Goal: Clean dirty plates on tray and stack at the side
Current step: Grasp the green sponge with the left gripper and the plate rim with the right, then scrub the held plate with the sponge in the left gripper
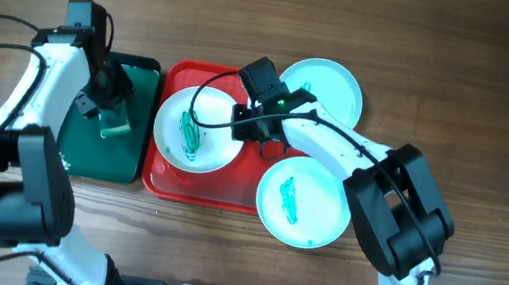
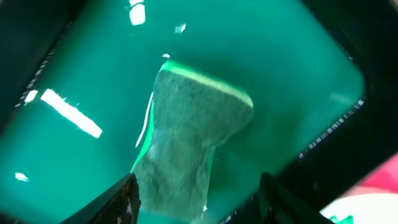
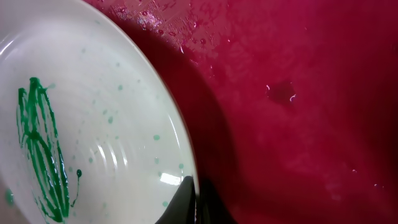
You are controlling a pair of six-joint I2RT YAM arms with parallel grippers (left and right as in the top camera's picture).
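Note:
A white plate (image 1: 198, 129) with a green smear lies on the left half of the red tray (image 1: 202, 191). My right gripper (image 1: 240, 128) is shut on its right rim. In the right wrist view the fingertips (image 3: 194, 200) pinch the plate's edge (image 3: 112, 124) over the red tray floor (image 3: 298, 93). A pale cyan plate (image 1: 303, 202) with a smear overlaps the tray's lower right corner. Another cyan plate (image 1: 328, 88) lies at the upper right. My left gripper (image 1: 102, 100) is open over a grey-green sponge (image 2: 196, 118), one jaw on each side of it (image 2: 198, 202).
The sponge (image 1: 116, 126) lies in a dark green tray (image 1: 125, 164) left of the red tray. Its floor fills the left wrist view (image 2: 74, 62). Bare wooden table (image 1: 501, 119) surrounds both trays. The arms' bases stand at the front edge.

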